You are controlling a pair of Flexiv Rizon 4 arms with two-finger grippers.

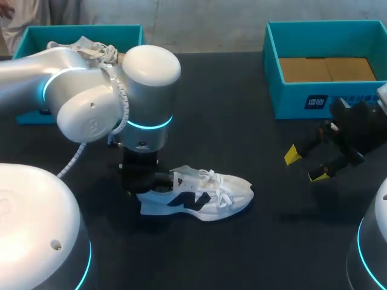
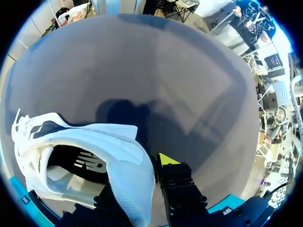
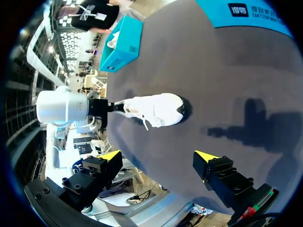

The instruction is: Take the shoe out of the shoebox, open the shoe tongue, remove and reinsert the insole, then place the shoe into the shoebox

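Observation:
A white shoe point(image 1: 205, 196) with dark side markings lies on its sole on the black table, toe toward the right. My left gripper point(image 1: 148, 181) is at its heel. In the left wrist view the left gripper point(image 2: 135, 166) is shut on the shoe's point(image 2: 94, 142) heel wall, one yellow fingertip point(image 2: 166, 159) outside and the other finger hidden inside the shoe. The dark insole shows in the shoe's opening. My right gripper point(image 1: 305, 165) hangs open and holds nothing, well to the right of the shoe. From the right gripper point(image 3: 156, 156) the shoe point(image 3: 156, 109) lies some way ahead.
A teal shoebox point(image 1: 326, 96) with a brown cardboard floor stands at the back right, just behind my right gripper. A second teal box point(image 1: 36, 42) at the back left holds another white shoe. My left arm point(image 1: 91, 90) reaches over the table's left half.

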